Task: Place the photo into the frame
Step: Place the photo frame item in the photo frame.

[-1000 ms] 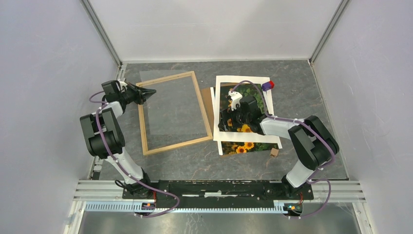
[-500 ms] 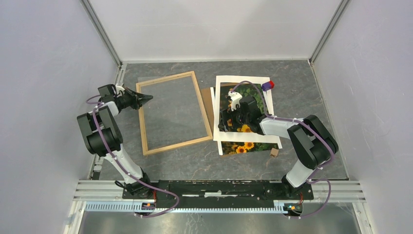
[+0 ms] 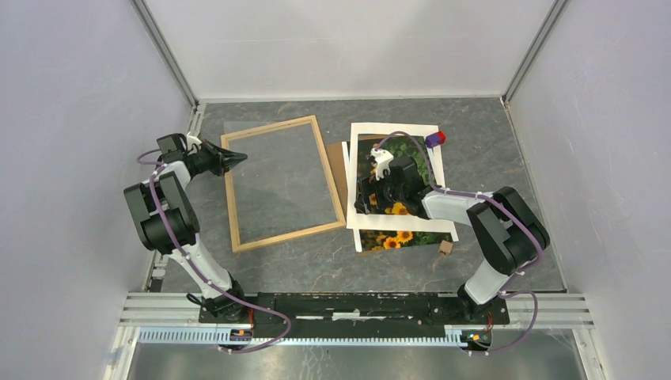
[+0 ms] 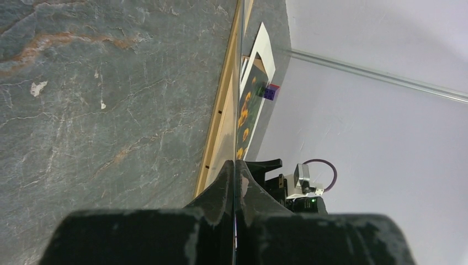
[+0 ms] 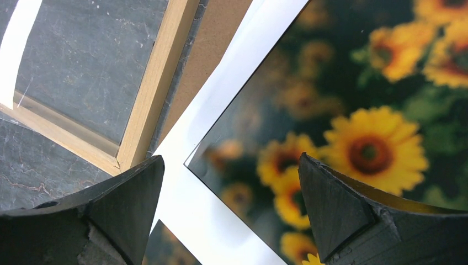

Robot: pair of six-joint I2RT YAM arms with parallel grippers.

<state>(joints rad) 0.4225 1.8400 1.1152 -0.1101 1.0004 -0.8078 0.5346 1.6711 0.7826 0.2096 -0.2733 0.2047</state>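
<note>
Wide-apart jaws above sunflower photo point(image 5: 353, 138)

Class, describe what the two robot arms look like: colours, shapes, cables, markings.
Both the left arm and right arm have bulky black joint housings joined by white links. A purple cable, tied with white clips, runs along each. The jaws are black, tapered wedges, scuffed grey.

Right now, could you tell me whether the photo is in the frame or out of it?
Out. The photo lies under the white mat, to the right of the frame, which shows only tabletop inside it.
</note>
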